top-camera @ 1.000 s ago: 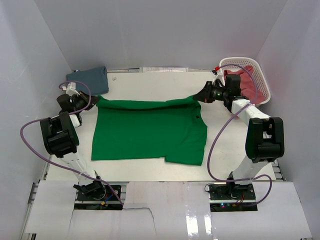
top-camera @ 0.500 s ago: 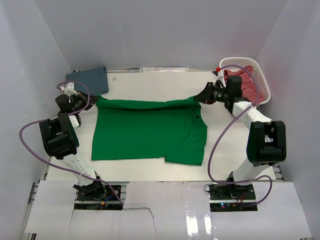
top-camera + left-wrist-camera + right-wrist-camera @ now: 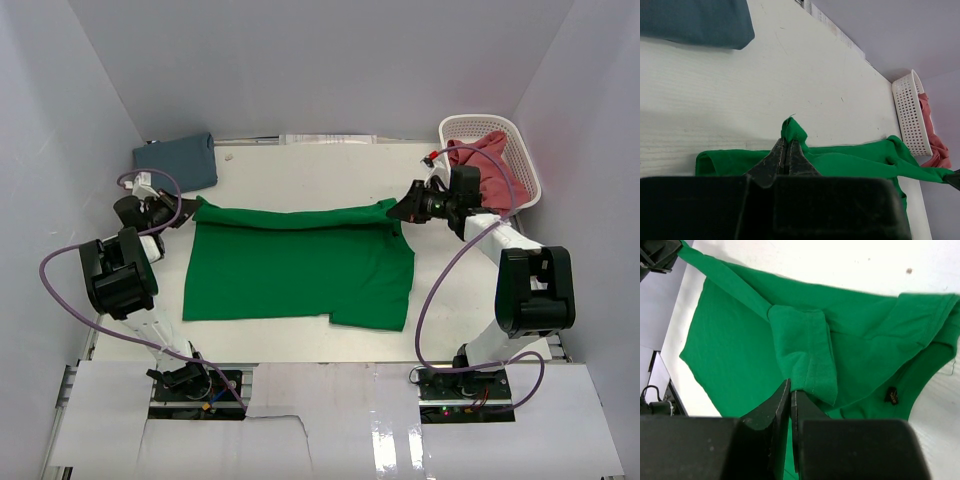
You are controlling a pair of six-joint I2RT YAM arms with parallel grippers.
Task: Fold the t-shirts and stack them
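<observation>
**Top view.** A bright green t-shirt lies on the white tabletop between the 2 arms. Its near part is spread flat. Its far edge is raised off the surface and drawn into a narrow roll that runs from one set of jaws to the other.

**Left side.** The left arm reaches to the shirt's far left corner. In the left wrist view the left jaws are pressed together on a small peak of green cloth, which pokes up just past the tips.

**Right side.** The right arm reaches to the far right corner. In the right wrist view the right jaws are likewise closed, pinching a folded sleeve hem of the same shirt. A small dark tag sits on the cloth nearby.

**Other garments.** A folded slate-blue t-shirt rests at the far left of the tabletop, apart from the green one. A pinkish-red t-shirt lies bunched in a white lattice basket at the far right, just beyond the right arm's wrist. A purple cable loops beside each arm.
</observation>
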